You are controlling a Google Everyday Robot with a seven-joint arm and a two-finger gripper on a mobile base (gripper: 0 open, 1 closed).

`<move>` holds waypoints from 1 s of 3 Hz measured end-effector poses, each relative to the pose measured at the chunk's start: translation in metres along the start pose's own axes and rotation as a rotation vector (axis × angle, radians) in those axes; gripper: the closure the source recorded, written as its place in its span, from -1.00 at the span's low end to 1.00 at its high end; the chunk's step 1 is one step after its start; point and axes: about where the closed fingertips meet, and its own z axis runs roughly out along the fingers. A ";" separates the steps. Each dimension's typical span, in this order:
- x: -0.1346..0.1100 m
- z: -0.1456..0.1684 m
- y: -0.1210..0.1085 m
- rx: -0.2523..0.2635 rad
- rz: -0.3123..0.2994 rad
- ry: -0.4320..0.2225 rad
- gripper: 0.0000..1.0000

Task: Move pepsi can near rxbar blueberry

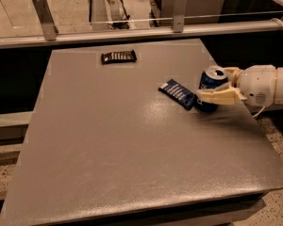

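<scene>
The pepsi can (208,81), dark blue with a silver top, stands upright on the grey table (132,140) at its right side. The rxbar blueberry (177,93), a flat dark blue wrapper with white print, lies just left of the can, almost touching it. My gripper (212,84) reaches in from the right with a cream finger on each side of the can and is opening to release it. The near finger (217,97) crosses the front of the can and hides its lower label.
A black wrapped bar with white lettering (118,56) lies near the table's far edge. A metal rail with posts (132,32) runs behind the table. The table's right edge lies below my arm (269,86).
</scene>
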 end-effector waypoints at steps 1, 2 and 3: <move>-0.002 -0.001 0.000 0.000 0.000 0.000 -0.76; 0.002 0.003 0.000 -0.016 0.004 -0.004 -1.00; 0.002 0.003 0.000 -0.017 0.004 -0.004 -1.00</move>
